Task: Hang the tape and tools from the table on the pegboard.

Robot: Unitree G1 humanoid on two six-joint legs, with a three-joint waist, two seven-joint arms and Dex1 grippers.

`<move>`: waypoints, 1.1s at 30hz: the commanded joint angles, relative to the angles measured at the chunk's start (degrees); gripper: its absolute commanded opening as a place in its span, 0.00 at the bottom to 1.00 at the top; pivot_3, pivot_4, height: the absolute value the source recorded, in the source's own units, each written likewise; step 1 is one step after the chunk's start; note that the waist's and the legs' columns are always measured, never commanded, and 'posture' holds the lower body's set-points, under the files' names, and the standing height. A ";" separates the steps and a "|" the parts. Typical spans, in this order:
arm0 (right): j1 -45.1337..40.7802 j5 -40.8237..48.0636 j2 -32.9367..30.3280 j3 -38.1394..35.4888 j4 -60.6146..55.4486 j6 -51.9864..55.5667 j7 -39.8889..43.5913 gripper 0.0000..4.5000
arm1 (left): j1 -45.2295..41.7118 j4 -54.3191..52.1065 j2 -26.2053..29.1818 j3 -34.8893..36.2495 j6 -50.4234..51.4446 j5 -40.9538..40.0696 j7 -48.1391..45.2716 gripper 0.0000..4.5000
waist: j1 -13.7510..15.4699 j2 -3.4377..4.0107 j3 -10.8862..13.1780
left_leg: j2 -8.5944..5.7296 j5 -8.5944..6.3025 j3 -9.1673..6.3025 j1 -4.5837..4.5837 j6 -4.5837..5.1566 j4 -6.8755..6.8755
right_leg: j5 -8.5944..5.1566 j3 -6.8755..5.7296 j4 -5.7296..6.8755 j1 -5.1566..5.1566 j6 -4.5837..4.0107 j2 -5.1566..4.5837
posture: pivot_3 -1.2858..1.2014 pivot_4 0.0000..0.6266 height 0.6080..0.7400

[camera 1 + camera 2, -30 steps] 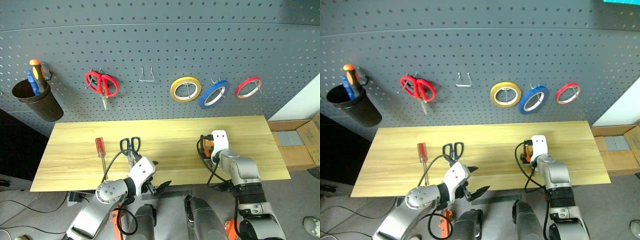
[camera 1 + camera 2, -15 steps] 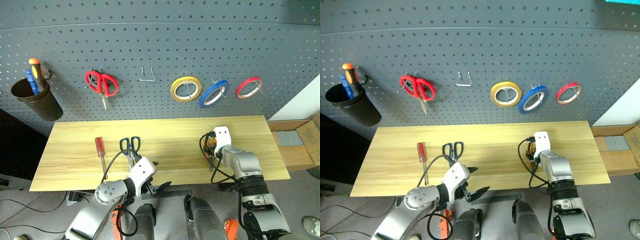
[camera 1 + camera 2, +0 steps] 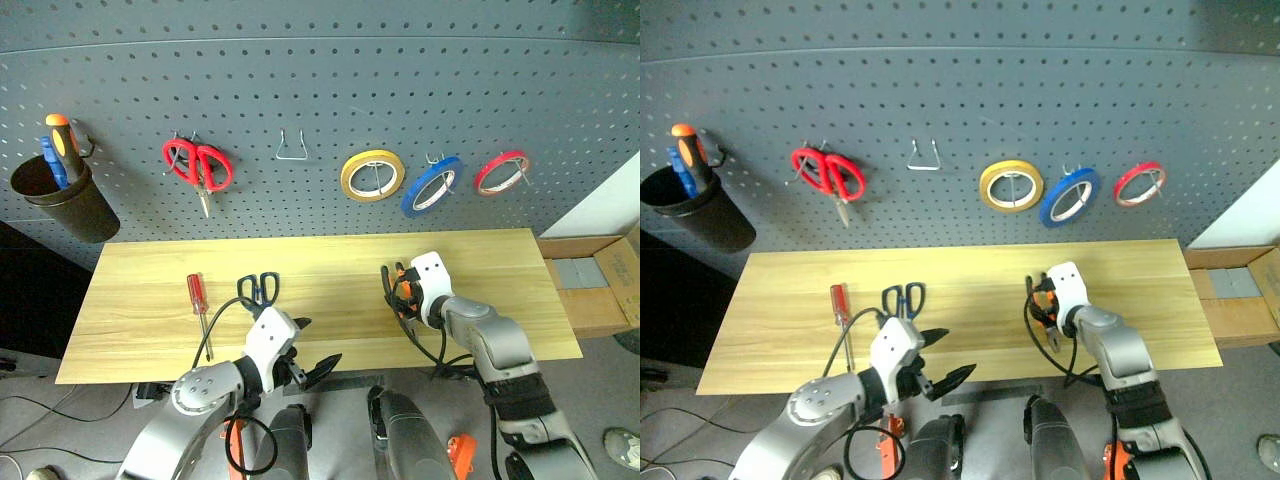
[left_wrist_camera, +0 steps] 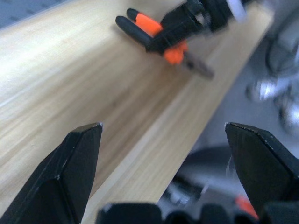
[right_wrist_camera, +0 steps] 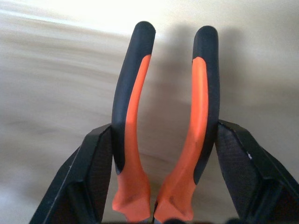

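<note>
Right wrist view: pliers (image 5: 166, 140) handles between claw's fingers.

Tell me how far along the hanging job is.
Done: the blue tape hangs on the pegboard. In hand: the right pincer grips the pliers. Left: scissors and screwdriver lie on the table; the left pincer is open.
</note>
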 commanded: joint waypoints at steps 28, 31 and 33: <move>-36.34 -4.06 24.34 -2.08 21.59 -60.76 -11.99 0.62 | -26.92 -0.32 -6.28 12.58 1.52 -4.32 21.78 1.00 | 3.55 -0.46 -0.44 | -0.24 0.73 -0.35 -0.09 -1.29 0.05 | 0.47 -0.47 0.06 0.11 -0.25 0.16 | 0.60 0.39 1.00; -37.08 -5.84 24.56 -1.81 25.60 -66.11 -13.90 0.62 | -29.39 3.73 -5.88 11.94 -0.05 -3.52 20.24 1.00 | 3.49 -0.45 -0.44 | -0.14 0.74 -0.33 -0.22 -1.29 0.02 | 0.47 -0.44 0.06 -0.04 -0.26 0.11 | 0.60 0.42 1.00; -37.46 -6.74 24.60 -1.63 27.86 -69.11 -14.75 0.62 | -30.39 5.58 -5.47 11.56 -0.74 -3.04 19.14 1.00 | 3.48 -0.46 -0.43 | -0.15 0.74 -0.35 -0.35 -1.30 0.01 | 0.47 -0.47 0.06 -0.16 -0.27 0.09 | 0.60 0.44 1.00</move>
